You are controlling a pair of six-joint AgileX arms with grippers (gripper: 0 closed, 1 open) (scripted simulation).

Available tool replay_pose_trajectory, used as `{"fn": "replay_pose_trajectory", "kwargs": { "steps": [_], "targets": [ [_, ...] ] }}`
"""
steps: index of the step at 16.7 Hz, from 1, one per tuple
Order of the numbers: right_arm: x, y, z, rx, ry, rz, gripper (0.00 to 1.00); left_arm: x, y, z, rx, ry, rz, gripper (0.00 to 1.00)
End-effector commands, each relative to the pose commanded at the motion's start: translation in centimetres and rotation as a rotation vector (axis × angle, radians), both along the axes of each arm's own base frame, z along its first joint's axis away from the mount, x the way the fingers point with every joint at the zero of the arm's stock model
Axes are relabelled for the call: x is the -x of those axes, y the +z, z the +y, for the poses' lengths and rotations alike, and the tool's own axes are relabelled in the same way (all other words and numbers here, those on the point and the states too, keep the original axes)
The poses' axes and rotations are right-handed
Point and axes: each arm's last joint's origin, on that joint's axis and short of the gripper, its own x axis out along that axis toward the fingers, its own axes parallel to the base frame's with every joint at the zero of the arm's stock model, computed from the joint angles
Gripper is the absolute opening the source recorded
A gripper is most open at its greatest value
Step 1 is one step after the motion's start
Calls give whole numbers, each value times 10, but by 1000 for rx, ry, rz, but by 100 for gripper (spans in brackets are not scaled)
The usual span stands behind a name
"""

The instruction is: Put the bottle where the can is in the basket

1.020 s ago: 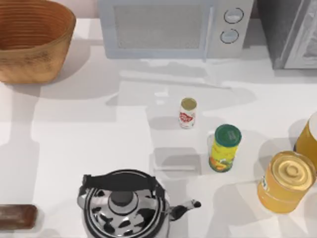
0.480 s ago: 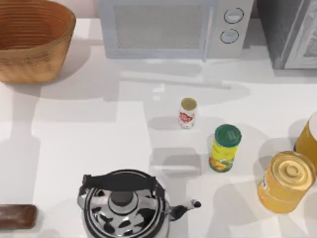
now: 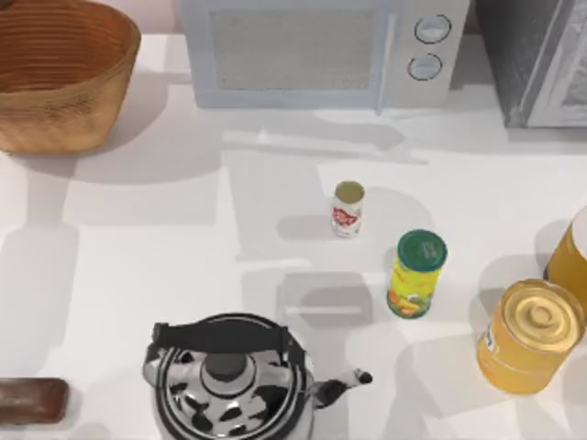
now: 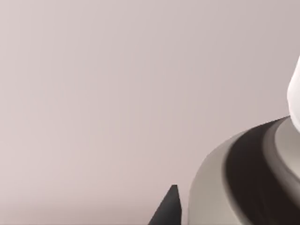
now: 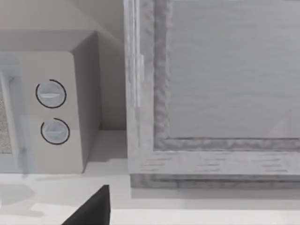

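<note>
Landmark for this entry: the microwave at the back of the table.

- The bottle stands upright on the table, in front of the microwave's dial end and well out from it. It has a green screw cap and a yellow printed label.
- The can, small with a red and white label, also stands upright. It is in front of the microwave and nearer to it than the bottle is, and the two do not touch.
- The basket sits just left of the microwave. What I can see of its inside holds nothing (the task sentence puts the can in there, but the can is on the table).
- So the bottle is in neither place the task could mean.

A dark sliver of the left gripper shows against the bare wall, and one of the right gripper faces the microwave's dials. I cannot tell whether either pincer is wide, narrow or holding anything.

Handling, as my judgement: the bottle is rigid plastic and moderately light, with a smooth label that is likely slippery. It is tall for its base, so it would tip if nudged near the cap. I would grip across the body, about mid-height or a little lower, squarely on its widest line. The orange jars stand close on its far side from the can, so that side is tighter for an approach.
</note>
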Motion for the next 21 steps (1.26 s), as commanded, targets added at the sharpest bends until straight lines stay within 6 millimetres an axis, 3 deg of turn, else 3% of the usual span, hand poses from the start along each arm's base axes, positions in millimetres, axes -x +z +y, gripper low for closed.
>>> {"fn": "replay_pose_trajectory", "kwargs": {
  "steps": [2, 15, 21],
  "targets": [
    [0, 0, 0, 0, 0, 0, 100, 0, 0, 0, 0, 0, 0, 0],
    [0, 0, 0, 0, 0, 0, 100, 0, 0, 0, 0, 0, 0, 98],
    [0, 0, 0, 0, 0, 0, 100, 0, 0, 0, 0, 0, 0, 100]
  ]
}}
